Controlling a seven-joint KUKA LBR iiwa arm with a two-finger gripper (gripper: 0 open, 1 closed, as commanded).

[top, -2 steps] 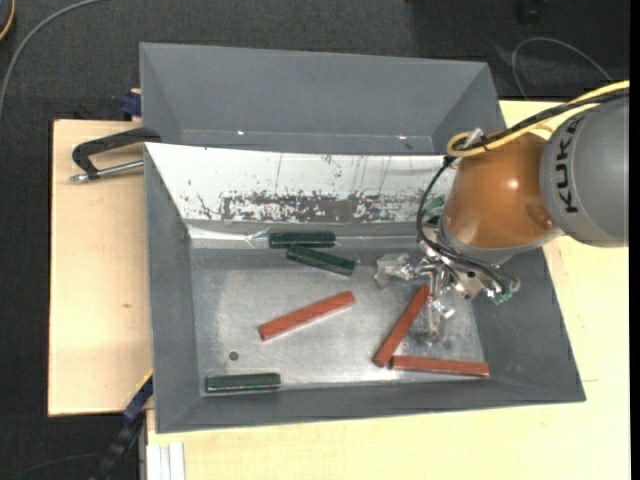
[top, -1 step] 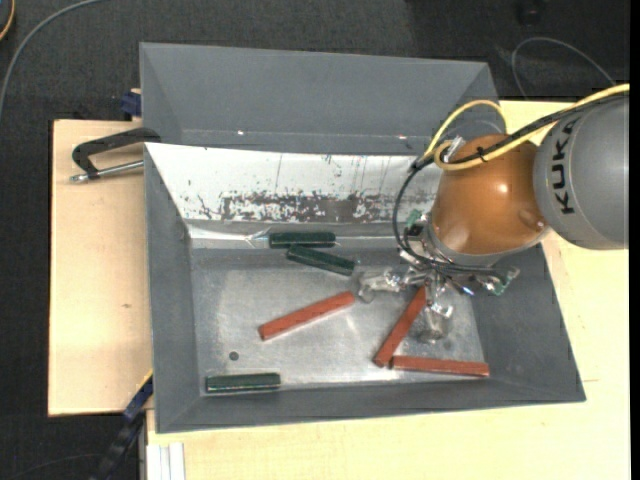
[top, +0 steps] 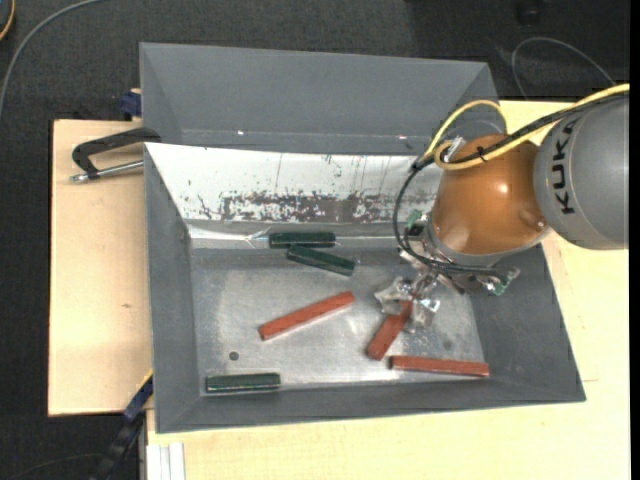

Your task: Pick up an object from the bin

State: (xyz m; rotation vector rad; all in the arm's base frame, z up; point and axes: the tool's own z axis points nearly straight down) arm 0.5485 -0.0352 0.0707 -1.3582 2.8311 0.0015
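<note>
My gripper (top: 408, 304) hangs low over the right part of the bin floor, below the orange cover. Its fingers stand at the upper end of a short red-brown stick (top: 383, 338) that lies tilted beneath them. Whether the fingers touch or clasp that stick I cannot tell. A second red-brown stick (top: 440, 366) lies flat just below and to the right, near the front wall. A longer red-brown stick (top: 306, 315) lies slanted to the gripper's left, in the middle of the floor.
Two dark green sticks (top: 302, 238) (top: 322, 260) lie near the back wall, left of the gripper. Another dark green stick (top: 243, 382) lies in the front left corner. The arm and its cables cover the bin's right back corner.
</note>
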